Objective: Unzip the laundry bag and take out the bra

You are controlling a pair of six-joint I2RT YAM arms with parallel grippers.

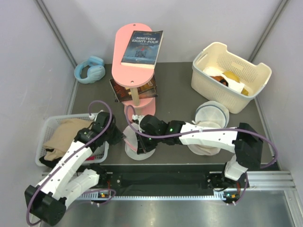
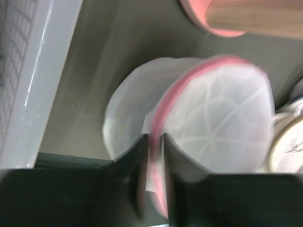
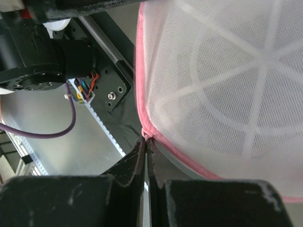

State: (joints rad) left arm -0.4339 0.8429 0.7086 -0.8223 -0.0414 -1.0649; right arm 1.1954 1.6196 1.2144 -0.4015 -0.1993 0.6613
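The laundry bag, white mesh with pink trim, stands on edge on the dark table between my two grippers. In the left wrist view its round mesh face fills the middle. My left gripper is slightly open around the pink trim at the bag's rim, jaws nearly together with the fabric between them. In the right wrist view the bag bulges at upper right, and my right gripper is shut on the small pink zipper pull at the trim. From above, the left gripper and right gripper meet at the bag. The bra is hidden.
A second white mesh bag with beige rim lies under the right arm. A grey basket with beige cloth sits at left. A pink stand with a book, blue headphones and a cream basket stand behind.
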